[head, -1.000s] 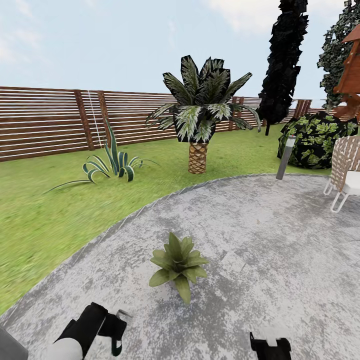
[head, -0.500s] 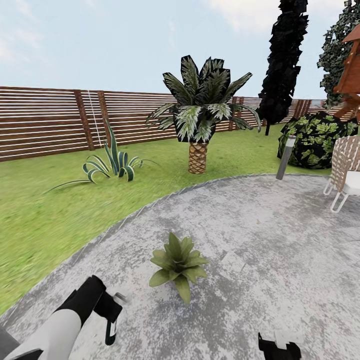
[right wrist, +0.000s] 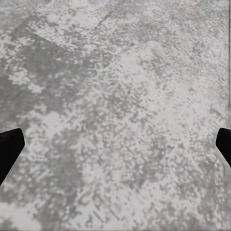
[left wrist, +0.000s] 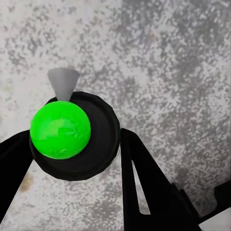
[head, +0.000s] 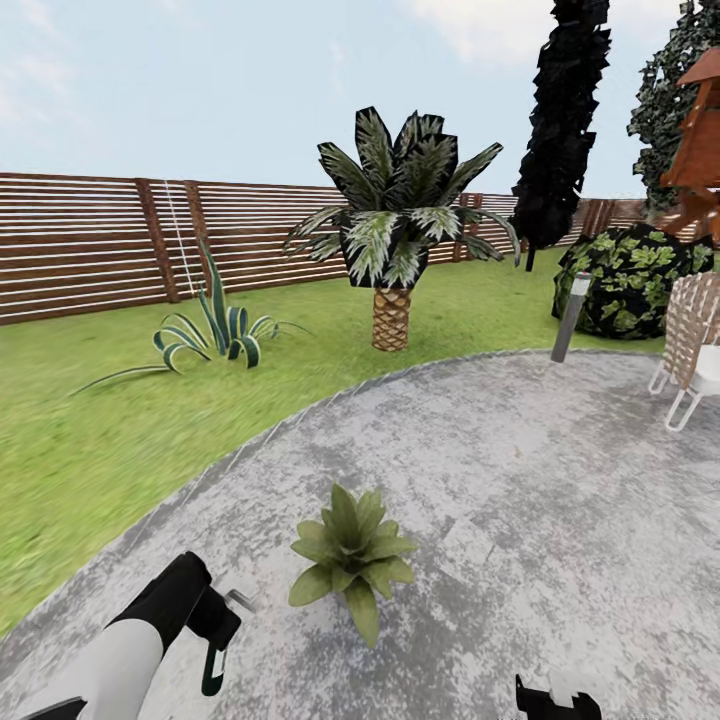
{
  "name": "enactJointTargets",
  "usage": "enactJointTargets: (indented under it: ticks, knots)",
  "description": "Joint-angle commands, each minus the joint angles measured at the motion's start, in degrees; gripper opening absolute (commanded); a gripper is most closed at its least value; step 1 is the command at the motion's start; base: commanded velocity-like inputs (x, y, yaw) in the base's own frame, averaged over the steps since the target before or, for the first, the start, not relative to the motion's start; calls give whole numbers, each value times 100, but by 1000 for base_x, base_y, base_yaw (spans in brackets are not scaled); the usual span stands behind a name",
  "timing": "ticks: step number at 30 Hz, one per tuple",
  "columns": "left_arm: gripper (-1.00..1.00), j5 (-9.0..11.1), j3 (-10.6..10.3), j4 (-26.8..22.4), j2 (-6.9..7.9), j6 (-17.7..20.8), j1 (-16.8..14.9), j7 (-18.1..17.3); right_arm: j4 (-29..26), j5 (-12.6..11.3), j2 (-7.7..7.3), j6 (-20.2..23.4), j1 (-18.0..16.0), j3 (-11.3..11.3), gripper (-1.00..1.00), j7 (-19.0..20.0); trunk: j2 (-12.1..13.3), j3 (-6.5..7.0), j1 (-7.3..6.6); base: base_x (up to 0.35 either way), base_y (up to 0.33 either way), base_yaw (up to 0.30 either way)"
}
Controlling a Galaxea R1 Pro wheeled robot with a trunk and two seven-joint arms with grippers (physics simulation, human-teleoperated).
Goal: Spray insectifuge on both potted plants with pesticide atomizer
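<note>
Green-capped pesticide atomizer point(left wrist: 72, 134) is being pinched by the left gripper point(left wrist: 72, 159), over grey paving point(head: 520, 480) just beside a potted plant point(head: 350, 550). Right gripper point(right wrist: 115, 144) is being held spread.

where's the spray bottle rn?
In the left tool: the left wrist view shows the spray bottle between its fingers, over grey paving. In the head view it sits low left, beside the potted plant.

Your right gripper point(head: 548, 698) is cut off by the head view's lower edge, so its jaws can't be read there, but the right wrist view shows them spread. The chair point(head: 693, 350) runs off the right edge. The plant point(head: 350, 556) hides its own pot.
</note>
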Motion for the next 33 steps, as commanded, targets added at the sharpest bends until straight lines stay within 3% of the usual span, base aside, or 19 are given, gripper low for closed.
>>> enactJointTargets:
  ticks: [1,3,8,17,21,22,27,33]
  knots:
    - [-100,-34,39,-9,5,26,-3,-44,17,60,0,-21,-7,-28,100,-27,-2,-5,-1,22,0,-240]
    - [-100,-34,-18,-9,18,26,-3,-50,35,60,3,-21,-7,-25,100,-28,-2,-5,-1,8,0,-256]
    - [-100,-10,-578,-9,39,121,-35,-64,47,60,21,-21,-7,-25,100,-29,-2,-5,-1,1,0,-188]
    - [-100,21,-638,29,25,158,-47,-123,47,69,30,-21,-7,-25,100,-26,-2,-5,-1,176,36,-8]
    - [-100,-47,-652,-21,36,169,-109,-896,47,69,35,-21,-7,-25,100,-21,-2,-5,-1,6,1,0]
    - [-100,-92,-663,-21,32,174,-144,-957,47,69,35,-21,-7,-25,100,-21,-2,-5,-1,1,0,0]
    - [-100,-698,-778,-4,-9,251,-198,-1080,47,69,35,-21,-7,-25,100,-21,-2,-5,-1,0,0,0]
    - [-100,-770,-790,77,36,201,-105,-1075,53,69,35,-21,-7,-25,100,-21,-2,-5,-1,0,0,0]
